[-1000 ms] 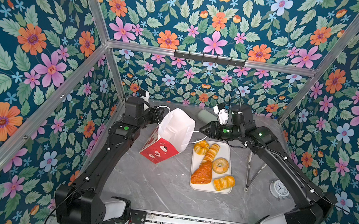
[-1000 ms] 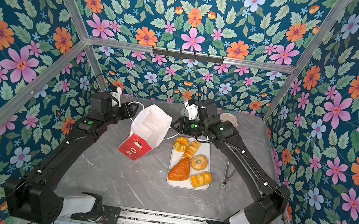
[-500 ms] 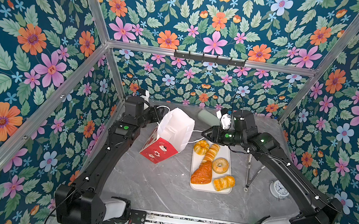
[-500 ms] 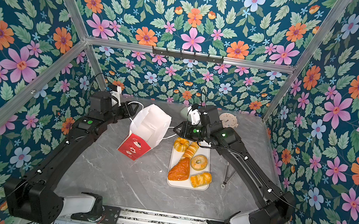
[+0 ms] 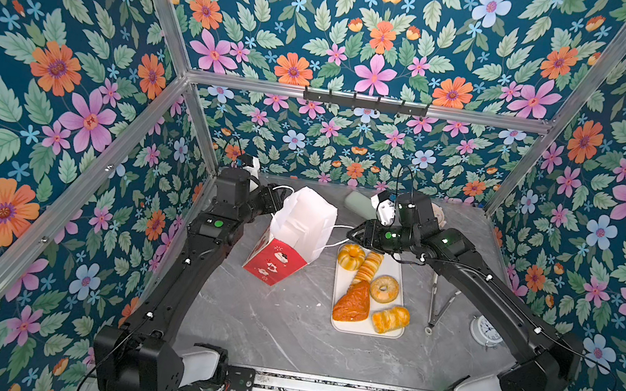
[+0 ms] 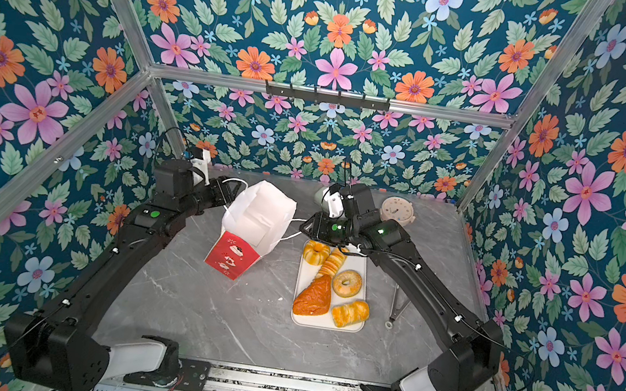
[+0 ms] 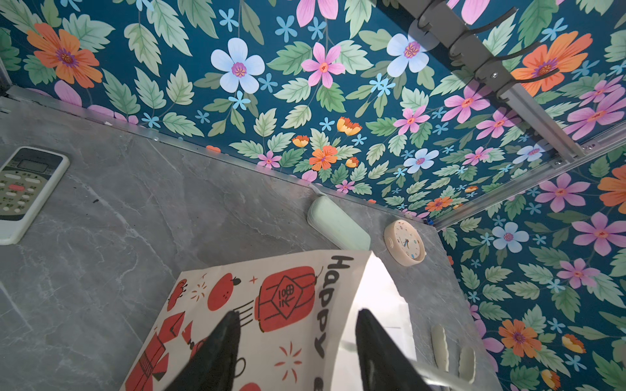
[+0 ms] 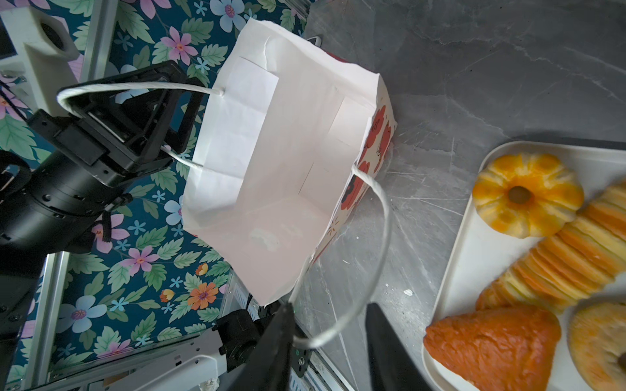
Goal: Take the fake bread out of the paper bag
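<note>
The paper bag (image 5: 298, 228) (image 6: 257, 217) stands tilted on its red bottom, mouth up, leaning toward my right gripper. In the right wrist view the bag (image 8: 271, 169) looks empty inside. One cord handle (image 8: 101, 89) loops around my left gripper (image 7: 298, 311), whose open jaws straddle a corner of the bag (image 7: 288, 304). My right gripper (image 5: 348, 233) (image 8: 330, 306) is open, with the other cord handle (image 8: 379, 237) running between its fingers. The fake bread lies on the white tray (image 5: 401, 266): bun (image 5: 350, 256), long loaf (image 5: 367, 268), bagel (image 5: 384, 288), croissant (image 5: 352, 307), twisted roll (image 5: 390, 319).
Metal tongs (image 5: 434, 303) and a small white clock (image 5: 486, 332) lie right of the tray. A green case (image 7: 338, 226) and a beige clock (image 7: 404, 242) sit by the back wall. A remote (image 7: 27, 189) lies at the back left. Flowered walls enclose the table.
My right arm has shifted a little and brought its gripper down onto the bag's near handle cord. The bag and my left arm have stayed put.
</note>
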